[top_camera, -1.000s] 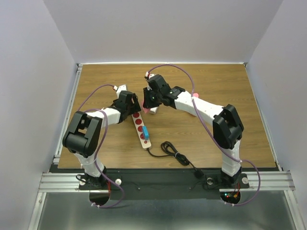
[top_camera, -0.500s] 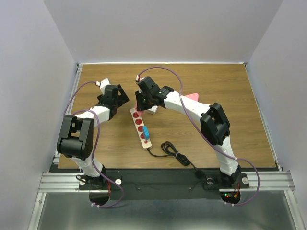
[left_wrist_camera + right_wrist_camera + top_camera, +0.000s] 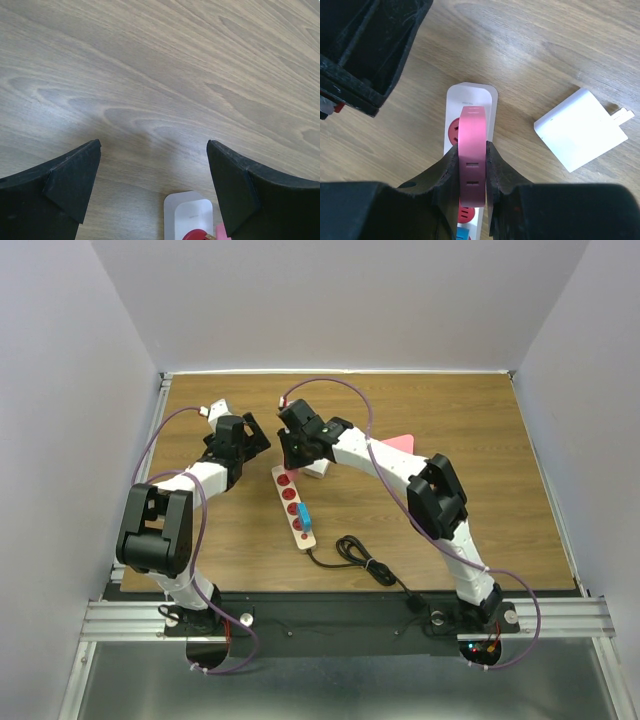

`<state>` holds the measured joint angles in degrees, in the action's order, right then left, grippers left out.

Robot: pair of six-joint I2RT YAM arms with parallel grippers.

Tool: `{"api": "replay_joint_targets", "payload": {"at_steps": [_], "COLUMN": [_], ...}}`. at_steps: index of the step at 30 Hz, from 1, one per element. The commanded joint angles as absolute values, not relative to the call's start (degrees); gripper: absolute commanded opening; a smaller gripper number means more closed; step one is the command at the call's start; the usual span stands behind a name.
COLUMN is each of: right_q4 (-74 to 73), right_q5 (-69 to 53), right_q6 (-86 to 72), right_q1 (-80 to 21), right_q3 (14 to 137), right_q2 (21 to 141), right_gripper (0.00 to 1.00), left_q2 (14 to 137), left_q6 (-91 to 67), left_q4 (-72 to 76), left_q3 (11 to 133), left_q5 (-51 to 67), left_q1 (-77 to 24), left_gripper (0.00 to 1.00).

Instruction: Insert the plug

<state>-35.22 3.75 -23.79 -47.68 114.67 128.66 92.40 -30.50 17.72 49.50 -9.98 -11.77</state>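
Right hand [image 3: 472,150] clenched on pink plug [image 3: 472,125], plug over the far-end red socket [image 3: 452,132] of the white power strip [image 3: 470,94]; can't tell if it touches. Left hand [image 3: 152,150] released, jaws wide, over bare tabletop [image 3: 165,75] just past the strip's far end. White charger brick [image 3: 580,127] lies beside the strip, not touching it.

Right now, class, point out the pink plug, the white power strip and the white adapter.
pink plug [image 3: 471,150], right wrist view, middle of its top face.
white power strip [image 3: 470,96], right wrist view, bare far end.
white adapter [image 3: 580,129], right wrist view, centre of its flat face.
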Motion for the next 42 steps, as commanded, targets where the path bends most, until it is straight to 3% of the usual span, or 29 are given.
{"api": "replay_joint_targets", "payload": {"at_steps": [1,42], "right_q4": [-36.9,-39.6], "right_q5": [5.8,9.5], "right_q6": [-24.0,-23.6], "right_q1": [-49.0,-51.2], "right_q3": [118.0,119.4], "right_q2": [129.5,133.2], "right_gripper": [0.01,0.00], "left_q2": [90.5,90.7], "left_q6": [-29.6,-29.0], "left_q4": [19.8,20.7], "left_q3": [48.8,48.0], "left_q5": [-9.3,-8.1], "left_q1": [-11.7,-11.7], "left_gripper": [0.99,0.99]}}
